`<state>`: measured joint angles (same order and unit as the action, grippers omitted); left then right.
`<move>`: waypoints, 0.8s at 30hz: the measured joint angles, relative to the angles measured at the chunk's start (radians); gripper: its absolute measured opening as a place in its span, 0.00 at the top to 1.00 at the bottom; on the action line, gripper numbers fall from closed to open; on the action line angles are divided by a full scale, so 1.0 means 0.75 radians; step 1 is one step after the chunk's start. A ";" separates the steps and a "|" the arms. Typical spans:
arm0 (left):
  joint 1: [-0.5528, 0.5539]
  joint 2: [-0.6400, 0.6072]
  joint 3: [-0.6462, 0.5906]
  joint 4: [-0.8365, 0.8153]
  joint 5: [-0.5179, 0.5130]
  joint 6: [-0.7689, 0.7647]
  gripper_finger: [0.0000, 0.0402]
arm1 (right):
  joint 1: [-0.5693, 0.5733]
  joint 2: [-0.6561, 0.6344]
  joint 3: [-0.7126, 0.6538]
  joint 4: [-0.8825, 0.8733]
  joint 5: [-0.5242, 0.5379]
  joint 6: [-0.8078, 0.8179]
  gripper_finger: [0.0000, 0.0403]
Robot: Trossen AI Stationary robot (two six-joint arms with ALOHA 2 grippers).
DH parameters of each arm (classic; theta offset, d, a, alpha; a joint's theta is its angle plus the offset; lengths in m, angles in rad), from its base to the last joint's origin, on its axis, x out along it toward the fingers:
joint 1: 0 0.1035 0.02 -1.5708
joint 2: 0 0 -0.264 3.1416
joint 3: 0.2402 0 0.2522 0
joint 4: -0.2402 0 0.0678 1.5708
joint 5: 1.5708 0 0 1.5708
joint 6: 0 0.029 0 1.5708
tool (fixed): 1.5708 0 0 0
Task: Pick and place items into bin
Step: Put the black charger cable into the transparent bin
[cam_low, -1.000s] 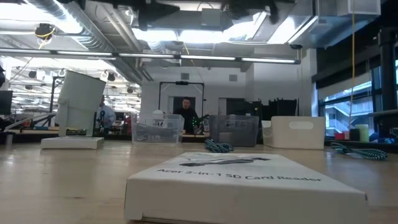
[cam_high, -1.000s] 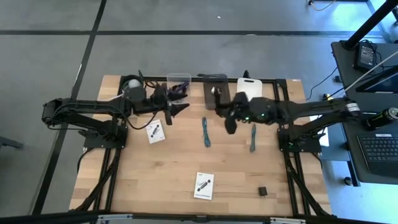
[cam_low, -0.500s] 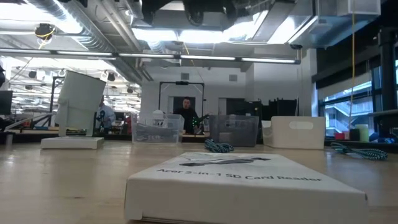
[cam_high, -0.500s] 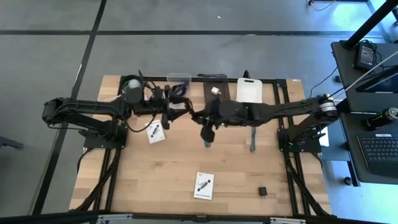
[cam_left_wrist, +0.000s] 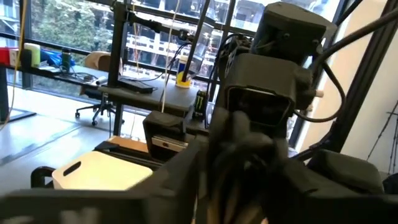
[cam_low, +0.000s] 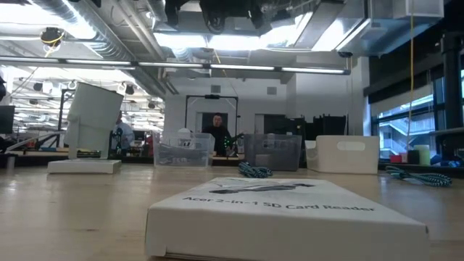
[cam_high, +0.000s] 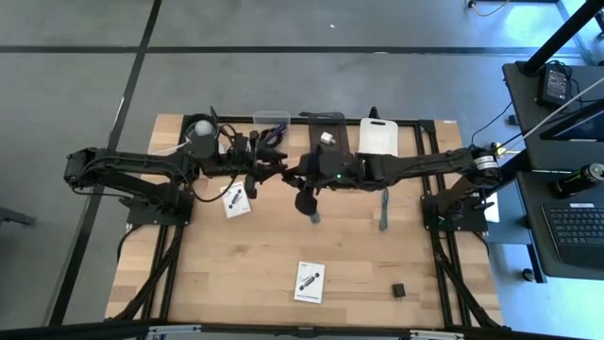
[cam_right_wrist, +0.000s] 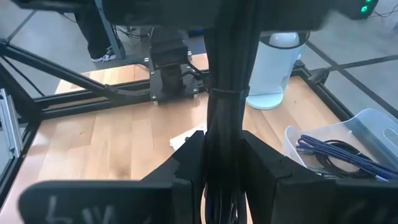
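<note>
From above, the right gripper reaches over the middle of the wooden table, its jaws clamped on a black coiled cable that hangs as a dark bundle. The left gripper sits just left of it, close to the cable; whether its jaws are open or closed I cannot tell. A white card with black print lies near the left gripper, and a second white card lies nearer, well apart. A tiny black cube sits near and to the right. A thin teal strap lies right of the cable. Along the far edge stand a clear bin, a dark bin and a white bin.

At table height, the nearest thing is a flat white box reading "Acer 2-in-1 SD Card Reader". Behind it lies a woven teal strap, bunched. A person stands in the room beyond.

The left wrist view is filled by the right arm's wrist, a boxy dark housing with cables; the left arm's own fingers are a blur.

In the right wrist view, the cable is a tight bundle of glossy strands cinched by a tie, pinched between the two dark fingers. The clear plastic bin holds purple-blue straps.
</note>
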<state>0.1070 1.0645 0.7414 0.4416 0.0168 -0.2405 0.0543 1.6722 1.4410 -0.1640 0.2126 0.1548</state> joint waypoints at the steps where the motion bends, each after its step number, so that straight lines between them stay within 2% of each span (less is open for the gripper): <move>1: 0.000 0.000 0.000 0.000 0.001 0.001 0.76 | -0.003 0.000 0.000 0.002 0.001 0.001 0.80; 4: 0.009 0.000 0.000 -0.001 0.003 0.037 0.92 | -0.007 0.000 0.000 0.002 0.003 0.023 0.80; 11: 0.093 0.000 0.000 -0.003 0.013 0.027 0.93 | -0.048 0.000 0.000 0.005 0.009 0.111 0.75; 18: 0.244 -0.001 0.000 -0.067 0.116 0.009 0.93 | -0.107 0.000 0.000 0.001 0.008 0.174 0.59; 24: 0.408 -0.001 0.022 -0.235 0.185 0.017 0.93 | -0.180 -0.007 0.000 -0.045 0.002 0.216 0.45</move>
<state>0.4134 1.0637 0.7577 0.2651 0.1555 -0.2274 -0.0807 1.6671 1.4410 -0.1977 0.2141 0.3171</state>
